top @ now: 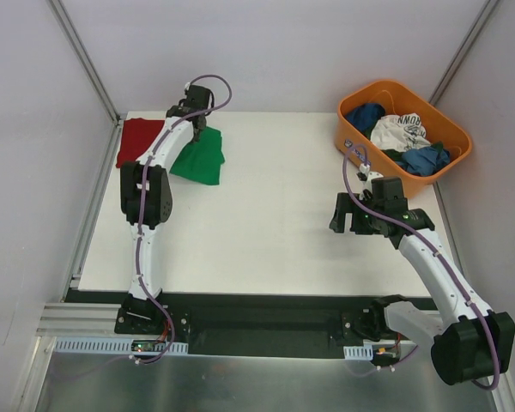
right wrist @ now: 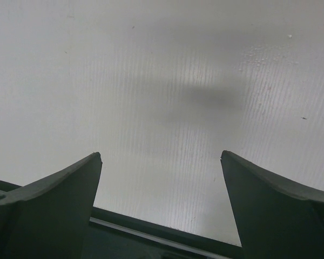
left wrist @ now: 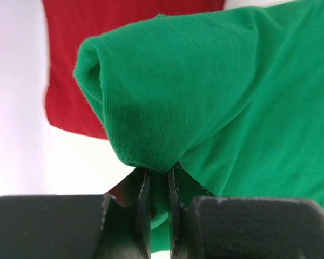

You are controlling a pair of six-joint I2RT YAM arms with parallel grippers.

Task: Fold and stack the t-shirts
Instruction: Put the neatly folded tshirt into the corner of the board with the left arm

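Spread right tool (right wrist: pixel 161 155) above table (right wrist: pixel 162 75)

Two slim arms, same build. Left arm (top: pixel 167 142) and right arm (top: pixel 433 262): white plastic link shells, chunky black joint housings (top: pixel 146 196). Thin purple cable (top: pixel 216 78) runs along each arm. Black base block (top: pixel 140 316) with small green circuit board (top: pixel 146 345) beside it. Left pincer (left wrist: pixel 159 197): thin matte-black fingers, flat inner faces. Right pincer (right wrist: pixel 161 156): broad dark wedge fingers (right wrist: pixel 54 199), pointed tips.
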